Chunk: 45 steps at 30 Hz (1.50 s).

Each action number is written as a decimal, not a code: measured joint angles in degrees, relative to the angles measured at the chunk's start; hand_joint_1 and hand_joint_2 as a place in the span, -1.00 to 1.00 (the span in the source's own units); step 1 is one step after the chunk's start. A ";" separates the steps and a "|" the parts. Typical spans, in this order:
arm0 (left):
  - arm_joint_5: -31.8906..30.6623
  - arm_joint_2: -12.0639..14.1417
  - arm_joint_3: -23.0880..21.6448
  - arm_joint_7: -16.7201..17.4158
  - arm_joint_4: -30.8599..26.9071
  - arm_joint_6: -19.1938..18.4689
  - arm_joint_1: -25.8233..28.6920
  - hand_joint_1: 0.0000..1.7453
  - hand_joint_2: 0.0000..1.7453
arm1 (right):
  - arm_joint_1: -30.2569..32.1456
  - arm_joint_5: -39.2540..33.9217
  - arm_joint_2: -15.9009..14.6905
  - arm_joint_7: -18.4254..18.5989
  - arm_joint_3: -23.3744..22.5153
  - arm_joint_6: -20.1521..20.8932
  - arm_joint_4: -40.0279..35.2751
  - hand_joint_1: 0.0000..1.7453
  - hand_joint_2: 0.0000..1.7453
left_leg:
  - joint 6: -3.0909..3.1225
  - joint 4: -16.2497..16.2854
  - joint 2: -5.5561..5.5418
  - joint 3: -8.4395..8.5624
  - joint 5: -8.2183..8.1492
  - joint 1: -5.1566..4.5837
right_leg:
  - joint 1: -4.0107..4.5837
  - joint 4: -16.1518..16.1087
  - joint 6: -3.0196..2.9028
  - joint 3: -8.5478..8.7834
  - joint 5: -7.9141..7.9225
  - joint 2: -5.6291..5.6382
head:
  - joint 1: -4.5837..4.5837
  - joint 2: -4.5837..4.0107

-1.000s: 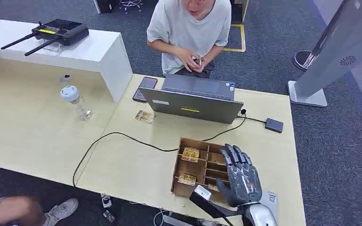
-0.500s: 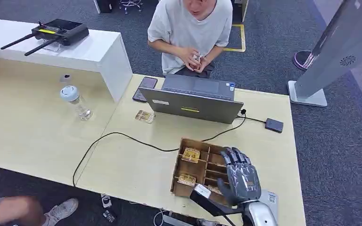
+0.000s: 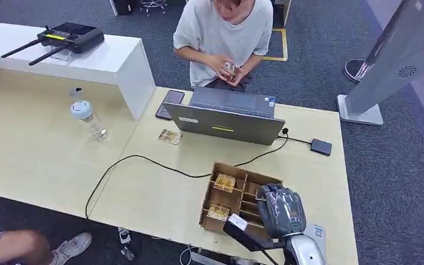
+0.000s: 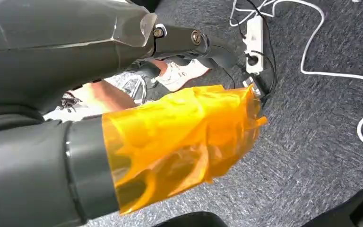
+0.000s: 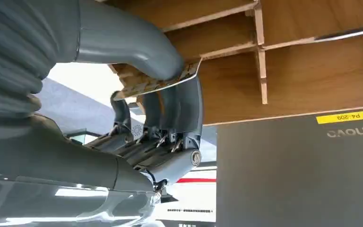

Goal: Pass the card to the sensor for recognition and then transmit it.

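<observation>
i note the desk (image 3: 143,187) first: it carries everything relevant, and my right hand (image 3: 280,211) is low over its near edge. beyond the hand, across the desk, the laptop (image 3: 226,121) stands open with its back to me; a person (image 3: 223,33) sits behind it, well apart from the hand. the small dark sensor (image 3: 321,146) lies beyond the hand and a little to its right, near the laptop's corner.

directly under the hand is the wooden tray (image 3: 217,194), divided into slots. the hand is curled down into the slots on its right side. from the right wrist view, the thumb (image 5: 132,42) presses a card (image 5: 156,82) against the dark fingers (image 5: 179,106), so i judge the card is pinched, just above the tray dividers (image 5: 260,52). two more cards sit in slots to the hand's left.

the left hand (image 4: 179,142) hangs by the floor under an orange cover; i cannot tell how its fingers lie.

recommendations for this step, as judgement:
- keep the pinch firm; the card looks slightly bowed, so avoid squeezing harder.
- lift straight up until the card clears the dividers, lest an edge catch.
- only then swing toward the sensor, keeping the card flat side down for reading.
</observation>
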 joint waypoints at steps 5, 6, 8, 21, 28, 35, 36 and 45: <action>0.00 0.00 0.00 0.00 0.00 0.00 0.00 -1.00 -1.00 | -0.20 0.09 0.00 0.00 0.00 0.00 0.00 0.54 1.00 | 0.00 0.00 0.00 0.00 0.00 0.00 | 0.00 0.00 0.00 0.00 0.00 0.00 | 0.00 0.00; -0.02 0.00 0.00 0.00 0.00 0.00 0.00 -1.00 -1.00 | -0.23 0.09 0.00 0.00 0.00 0.00 0.02 0.58 1.00 | 0.00 0.00 0.00 0.00 0.00 0.00 | 0.00 0.00 0.00 0.00 0.00 0.00 | 0.00 0.00; -0.09 0.00 0.00 0.00 0.00 0.00 -0.01 -1.00 -1.00 | -0.29 0.07 0.00 0.00 0.00 0.02 0.04 0.58 1.00 | 0.00 0.00 0.00 0.00 0.00 0.00 | 0.00 0.00 0.00 0.00 0.00 0.00 | 0.00 0.00; 0.20 0.00 0.00 0.00 0.00 0.02 0.01 -1.00 -1.00 | 0.05 0.17 0.00 -0.11 -0.22 -1.09 -1.64 0.90 1.00 | 0.00 0.00 0.00 -0.01 0.00 0.00 | 0.00 0.00 0.00 0.00 0.00 0.00 | 0.00 0.00; 0.96 0.00 0.02 -0.07 0.00 0.28 0.07 -1.00 -1.00 | 0.90 0.11 0.00 -1.22 -0.61 -3.45 -5.59 1.00 1.00 | 0.00 0.00 0.00 -0.02 0.00 0.00 | 0.00 0.00 0.00 -0.03 0.00 0.00 | 0.00 0.00; 2.16 0.02 0.15 -0.17 0.00 1.16 0.30 -1.00 -1.00 | 2.82 -0.50 -0.07 -3.54 -1.57 -5.31 -15.41 1.00 1.00 | 0.00 0.00 0.00 -0.03 0.00 0.00 | 0.00 0.00 0.00 -0.04 0.00 0.00 | 0.00 0.00; 2.27 0.02 0.17 -0.15 0.00 1.18 0.34 -1.00 -1.00 | 2.97 -0.52 -0.07 -4.04 -1.64 -5.64 -16.67 1.00 1.00 | 0.00 0.00 0.00 -0.03 0.00 0.00 | 0.00 0.00 0.00 -0.04 0.00 0.00 | 0.00 0.00; 2.65 0.00 0.98 0.17 0.00 0.85 0.18 -1.00 -1.00 | 2.90 -0.55 -0.09 -5.40 -1.57 -7.76 -26.01 1.00 1.00 | 0.00 0.00 0.00 -0.03 0.00 0.00 | 0.00 0.00 0.00 -0.03 0.00 0.01 | 0.00 0.00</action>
